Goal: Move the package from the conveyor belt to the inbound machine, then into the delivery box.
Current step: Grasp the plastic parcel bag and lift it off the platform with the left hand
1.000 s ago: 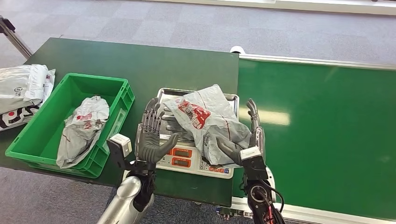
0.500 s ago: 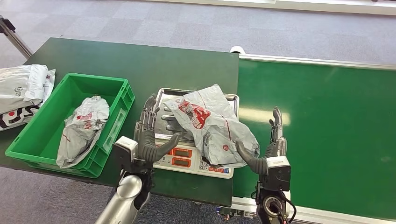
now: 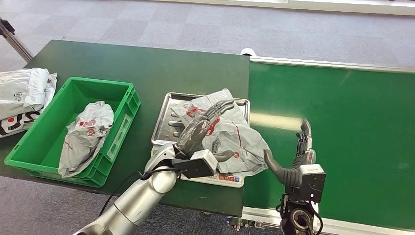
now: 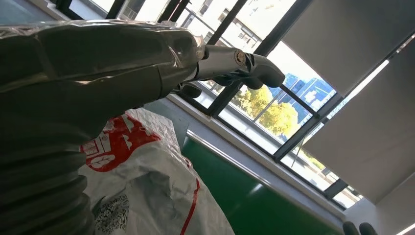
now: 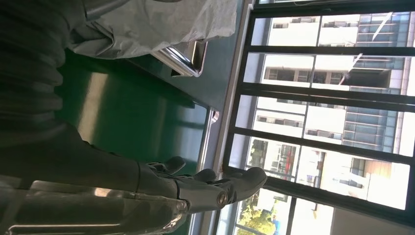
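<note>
A grey plastic package (image 3: 234, 139) with red print lies on the steel tray of the inbound machine (image 3: 163, 117), a scale on the dark green table. My left hand (image 3: 201, 126) lies across the top of the package, palm down and fingers stretched out toward the back. The left wrist view shows the left hand (image 4: 122, 63) straight-fingered just above the package (image 4: 147, 181). My right hand (image 3: 299, 155) stands open over the conveyor belt (image 3: 342, 132), a short way right of the package and apart from it. In the right wrist view the right hand (image 5: 122, 186) holds nothing.
A green delivery box (image 3: 128, 105) stands left of the scale with another grey package (image 3: 85, 134) inside. More white packages (image 3: 24, 95) lie at the table's far left. The table's front edge is near my arms. Grey floor lies beyond.
My left hand swung from the package's left side up over its top. My right hand drew back to the right, away from the package and out over the belt.
</note>
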Action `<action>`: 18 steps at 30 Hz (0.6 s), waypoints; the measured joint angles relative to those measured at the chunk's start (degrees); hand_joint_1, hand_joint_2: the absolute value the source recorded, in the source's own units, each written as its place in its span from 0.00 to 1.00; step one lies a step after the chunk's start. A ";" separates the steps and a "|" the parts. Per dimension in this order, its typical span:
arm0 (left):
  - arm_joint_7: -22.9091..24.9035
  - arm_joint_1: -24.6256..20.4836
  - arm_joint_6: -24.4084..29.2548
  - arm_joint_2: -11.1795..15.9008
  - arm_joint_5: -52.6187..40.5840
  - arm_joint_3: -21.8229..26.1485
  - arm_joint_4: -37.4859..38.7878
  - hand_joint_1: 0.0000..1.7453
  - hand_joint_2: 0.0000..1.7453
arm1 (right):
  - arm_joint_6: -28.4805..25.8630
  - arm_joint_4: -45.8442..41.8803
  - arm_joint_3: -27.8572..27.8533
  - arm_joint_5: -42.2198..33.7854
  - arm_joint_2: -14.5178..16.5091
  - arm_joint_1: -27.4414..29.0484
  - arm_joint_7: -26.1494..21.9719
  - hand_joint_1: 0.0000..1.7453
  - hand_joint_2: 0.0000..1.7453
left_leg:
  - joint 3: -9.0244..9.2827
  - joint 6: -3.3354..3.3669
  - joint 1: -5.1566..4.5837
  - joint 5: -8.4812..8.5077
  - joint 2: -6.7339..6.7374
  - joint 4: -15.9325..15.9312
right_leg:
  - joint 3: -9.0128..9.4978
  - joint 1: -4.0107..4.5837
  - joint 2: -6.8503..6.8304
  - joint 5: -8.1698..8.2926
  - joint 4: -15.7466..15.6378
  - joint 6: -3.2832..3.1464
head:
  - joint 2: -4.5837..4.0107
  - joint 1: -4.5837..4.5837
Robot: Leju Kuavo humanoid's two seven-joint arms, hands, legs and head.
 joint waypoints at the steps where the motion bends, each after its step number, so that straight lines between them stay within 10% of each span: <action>1: 0.02 -0.18 0.00 -0.02 -0.11 -0.24 0.37 0.00 1.00 | 0.06 -0.07 -0.16 0.00 0.00 0.07 0.02 0.00 1.00 | 0.00 0.00 0.00 0.00 0.02 0.00 | -0.01 0.00 0.02 0.00 0.00 0.00 | 0.00 0.01; 18: 13.57 -7.98 -7.76 -2.62 -11.80 -7.11 18.83 0.00 1.00 | 3.44 -1.82 -5.90 0.94 1.73 0.80 0.94 0.00 1.00 | 0.01 0.00 -0.01 0.01 -0.14 0.00 | 0.03 -0.01 -0.05 0.00 0.00 0.00 | 0.00 0.01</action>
